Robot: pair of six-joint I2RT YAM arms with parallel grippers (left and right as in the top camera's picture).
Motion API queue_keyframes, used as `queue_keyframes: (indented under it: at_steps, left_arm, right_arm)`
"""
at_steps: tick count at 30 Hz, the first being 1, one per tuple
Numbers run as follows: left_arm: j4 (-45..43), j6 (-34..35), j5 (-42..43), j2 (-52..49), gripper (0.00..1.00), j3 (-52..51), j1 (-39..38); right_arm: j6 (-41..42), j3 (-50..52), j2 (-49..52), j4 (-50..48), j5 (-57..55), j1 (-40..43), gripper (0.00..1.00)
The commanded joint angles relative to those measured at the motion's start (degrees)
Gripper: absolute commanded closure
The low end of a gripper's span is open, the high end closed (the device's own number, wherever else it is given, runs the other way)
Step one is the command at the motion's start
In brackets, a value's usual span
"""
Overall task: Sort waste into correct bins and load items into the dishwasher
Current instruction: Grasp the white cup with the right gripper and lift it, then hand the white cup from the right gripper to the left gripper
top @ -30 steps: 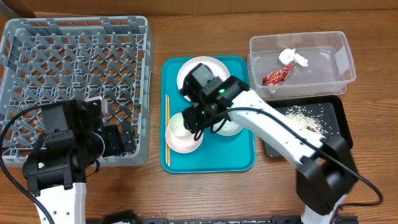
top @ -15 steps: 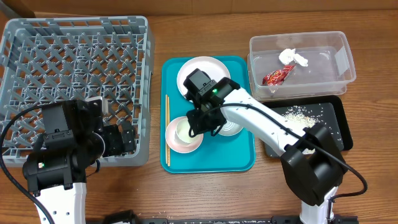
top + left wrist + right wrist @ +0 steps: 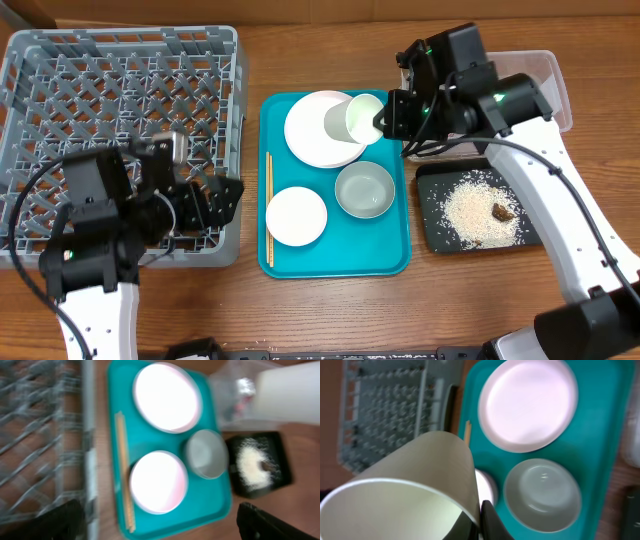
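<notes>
My right gripper (image 3: pixel 390 116) is shut on the rim of the small white cup (image 3: pixel 362 118) and holds it tilted above the right edge of the large white plate (image 3: pixel 315 130). The cup fills the lower left of the right wrist view (image 3: pixel 410 490), pinched by my finger (image 3: pixel 487 520). The grey-green bowl (image 3: pixel 364 189), pinkish saucer (image 3: pixel 296 216) and chopsticks (image 3: pixel 268 205) lie on the teal tray (image 3: pixel 390 255). Rice with a brown lump (image 3: pixel 503 210) lies in the black tray (image 3: pixel 430 180). My left gripper (image 3: pixel 215 200) is open and empty at the grey rack's (image 3: pixel 120 80) right wall. Wrapper and tissue are hidden.
The clear tub (image 3: pixel 557 85) at the back right is mostly covered by my right arm. The left wrist view is blurred and shows the plate (image 3: pixel 167 396), saucer (image 3: pixel 158 481), bowl (image 3: pixel 205 453) and chopsticks (image 3: pixel 125 480) between my open fingers (image 3: pixel 160 527).
My right gripper has lifted the cup off the saucer and carried it up and to the right, near the tub. My left gripper has shifted slightly right.
</notes>
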State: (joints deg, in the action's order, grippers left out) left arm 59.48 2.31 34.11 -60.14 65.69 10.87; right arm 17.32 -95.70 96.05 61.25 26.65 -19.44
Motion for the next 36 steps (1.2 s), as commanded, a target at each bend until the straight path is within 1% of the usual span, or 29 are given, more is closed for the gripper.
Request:
queue_keyframes:
  at_steps: [1,4,8,13,18,19,20,22,25,28,31,34,36]
  left_arm:
    - [-4.0,-1.1,12.9,-2.9,0.00,1.0,-3.3]
    - [-8.7,1.0,14.3,-4.9,0.00,1.0,-6.6]
    - [-15.7,4.3,15.3,-7.2,0.00,1.0,-11.8]
    - [-24.3,5.2,23.8,-8.5,0.00,1.0,-15.6]
    - [-28.6,6.8,26.8,-8.9,0.00,1.0,-17.7]
    - [-29.2,6.8,27.5,-8.9,0.00,1.0,-18.0]
    - [-29.7,7.1,28.3,-8.9,0.03,1.0,-18.2]
    - [-30.3,7.1,30.5,-8.9,0.09,1.0,-18.3]
    - [-30.2,7.1,30.5,-8.9,0.16,1.0,-18.3]
    - [-30.3,7.1,30.4,-8.9,0.17,1.0,-18.3]
    - [-31.1,7.1,30.4,-8.9,0.21,1.0,-18.3]
    - [-32.3,7.1,30.4,-8.9,0.21,1.0,-18.3]
    - [-33.5,7.1,30.3,-8.8,0.22,1.0,-18.2]
  right_arm:
    - [-5.8,1.7,1.5,0.2,21.1,0.2,0.96]
    - [-8.5,1.7,1.5,0.5,27.6,-0.5,0.96]
    - [-9.5,1.7,1.5,0.4,35.2,-1.1,0.96]
    - [-10.4,1.7,1.5,0.1,43.6,-1.2,0.96]
    - [-10.3,1.7,1.5,-2.9,53.9,-1.2,0.96]
    - [-10.3,1.7,1.5,-3.7,55.5,-1.2,0.96]
    - [-10.3,1.7,1.5,-4.6,56.9,-1.2,0.96]
    - [-10.1,1.7,1.5,-5.3,57.1,-1.2,0.96]
    - [-10.1,1.7,1.5,-5.3,57.1,-1.2,0.96]
    - [-10.1,1.7,1.5,-5.2,57.0,-1.2,0.96]
    - [-10.1,1.7,1.5,-5.2,57.0,-1.2,0.96]
    - [-10.1,1.7,1.5,-4.5,56.8,-1.2,0.96]
    - [-10.1,1.7,1.5,-3.3,54.7,-1.2,0.96]
